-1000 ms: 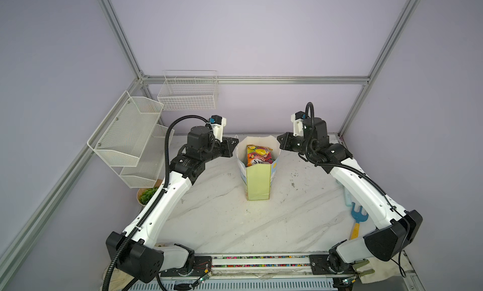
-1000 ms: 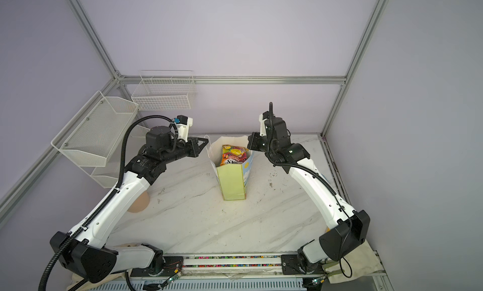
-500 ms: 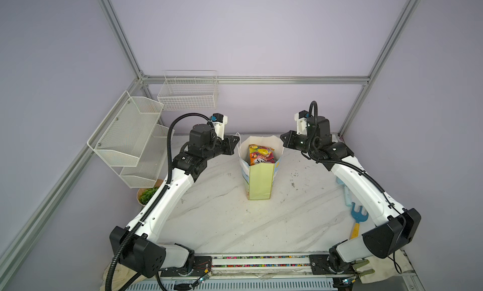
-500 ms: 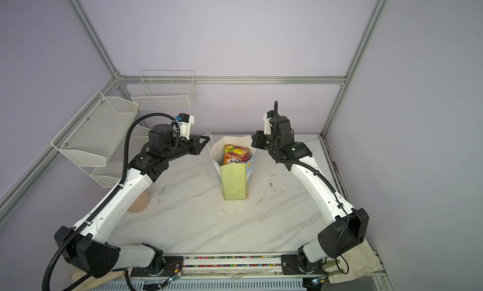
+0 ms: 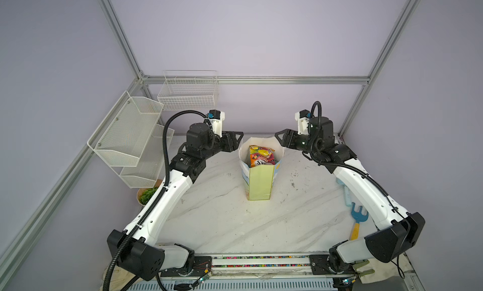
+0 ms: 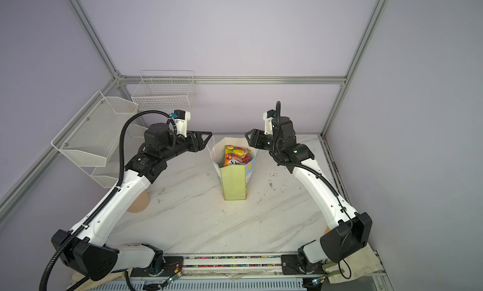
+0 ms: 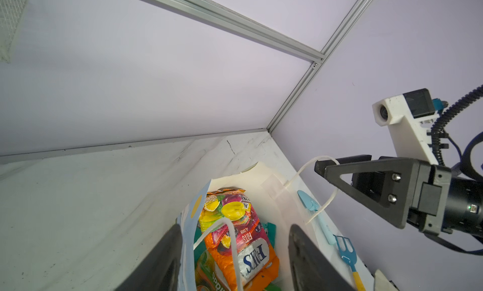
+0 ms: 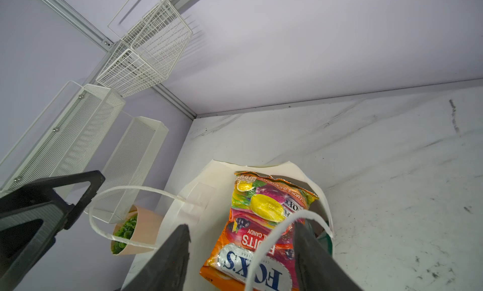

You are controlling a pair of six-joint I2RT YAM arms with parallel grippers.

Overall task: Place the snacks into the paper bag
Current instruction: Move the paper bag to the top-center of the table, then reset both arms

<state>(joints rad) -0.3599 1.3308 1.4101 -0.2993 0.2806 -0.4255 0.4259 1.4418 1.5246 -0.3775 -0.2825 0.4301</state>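
The paper bag [image 5: 260, 182] [image 6: 233, 182] stands upright and open mid-table, its pale green side panel facing the front. Snacks fill it: the orange-pink FOX'S packet [image 5: 262, 156] [image 7: 248, 240] [image 8: 264, 219] lies on top, over a green-yellow packet [image 7: 209, 274] and a teal one [image 7: 270, 232]. My left gripper [image 5: 239, 136] [image 7: 235, 232] is open at the bag's left rim, a slack white cord handle [image 7: 232, 237] between its jaws. My right gripper [image 5: 279, 136] [image 8: 241, 229] is open at the right rim, the other handle [image 8: 274, 234] looping loosely between its jaws.
A white wire basket [image 5: 188, 93] and a mesh shelf [image 5: 125, 135] hang on the back-left walls. A potted green plant [image 5: 146, 195] stands below the shelf. A blue toy rake [image 5: 358, 219] and a pale blue tool [image 5: 346, 195] lie along the table's right edge.
Both grippers were shut at the bag's rim and now stand open. The cord handles hang slack and the bag stays upright.
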